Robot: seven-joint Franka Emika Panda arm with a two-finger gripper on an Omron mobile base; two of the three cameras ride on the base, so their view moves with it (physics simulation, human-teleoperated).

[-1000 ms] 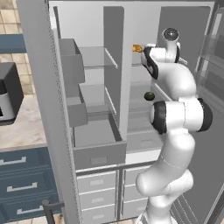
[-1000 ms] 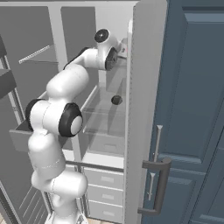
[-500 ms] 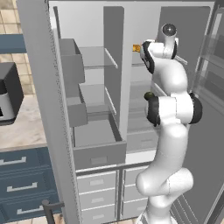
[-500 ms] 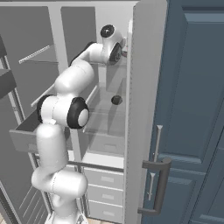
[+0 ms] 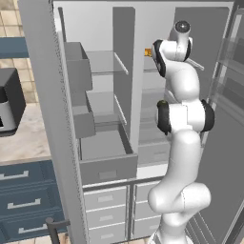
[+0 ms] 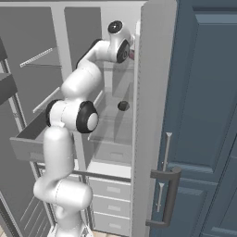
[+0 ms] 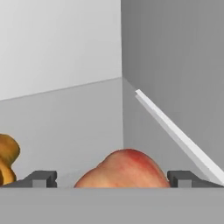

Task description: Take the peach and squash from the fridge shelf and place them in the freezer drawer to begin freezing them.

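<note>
Change: your arm has straightened and reached deeper onto the upper fridge shelf over the last second; pick of the peach (image 7: 122,169) looks imminent.
Gripper (image 7: 112,178): spread wide, fingertips (image 7: 41,177) flanking the peach, no contact evident, holding nothing.
Squash (image 6: 123,106): lower shelf, untouched.
Freezer drawer (image 5: 108,167): pulled open, awaiting both.
Neighbour: orange-yellow lumpy item (image 7: 8,158), just left of the gripper.
</note>
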